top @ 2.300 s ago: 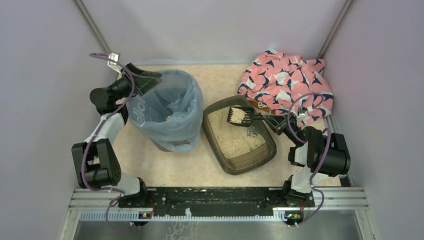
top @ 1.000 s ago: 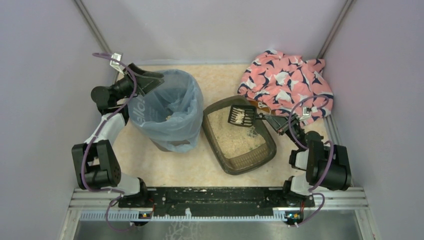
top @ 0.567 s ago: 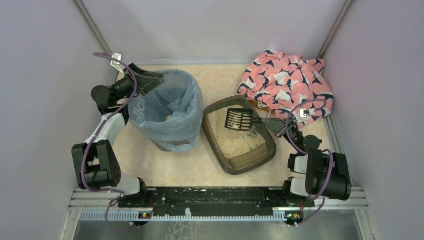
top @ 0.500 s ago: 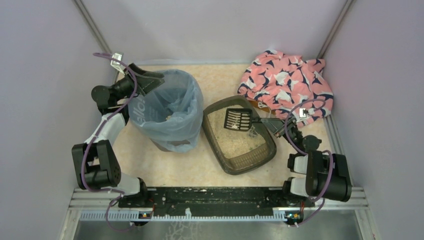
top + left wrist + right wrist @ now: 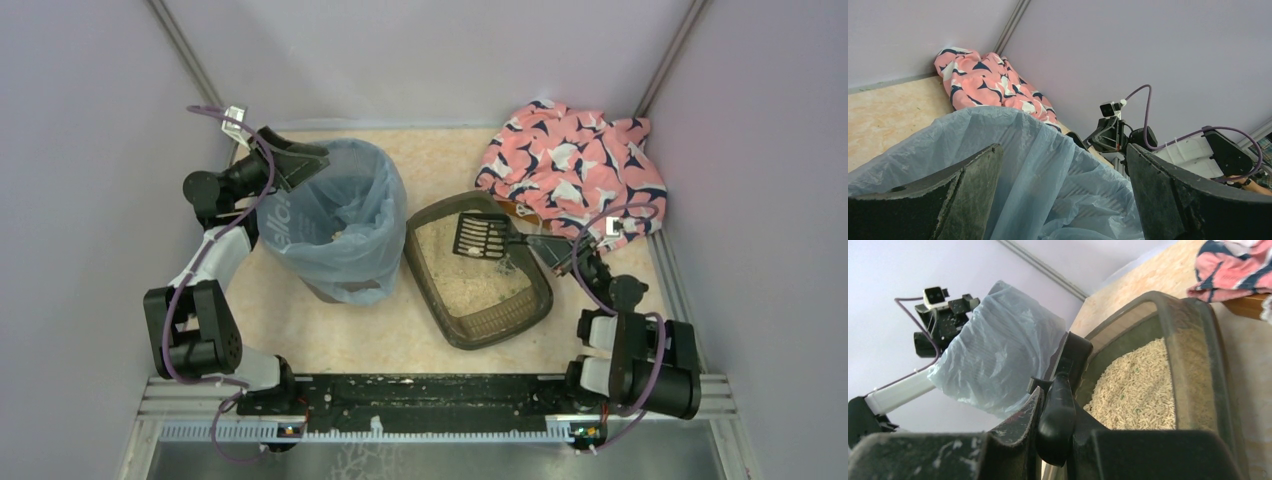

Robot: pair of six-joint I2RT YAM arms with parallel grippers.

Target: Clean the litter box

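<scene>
Litter box [image 5: 500, 322]: shallow dark brown plastic tray, rounded corners, smooth rim, beige grainy litter spread unevenly inside; it lies askew at mid-table, just right of the bin [image 5: 335, 215] lined with crinkled translucent blue film, and near the pink patterned cloth [image 5: 575, 165]. Right gripper [image 5: 1055, 405] pinches the smooth black handle of the slotted scoop [image 5: 482, 236], whose head sits over the box's far end; left gripper [image 5: 1063, 150], rough dark fingers spread wide, hangs at the bin's far-left rim.

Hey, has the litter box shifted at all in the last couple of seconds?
No. The litter box sits where it was, its left rim still close beside the blue-lined bin.
</scene>
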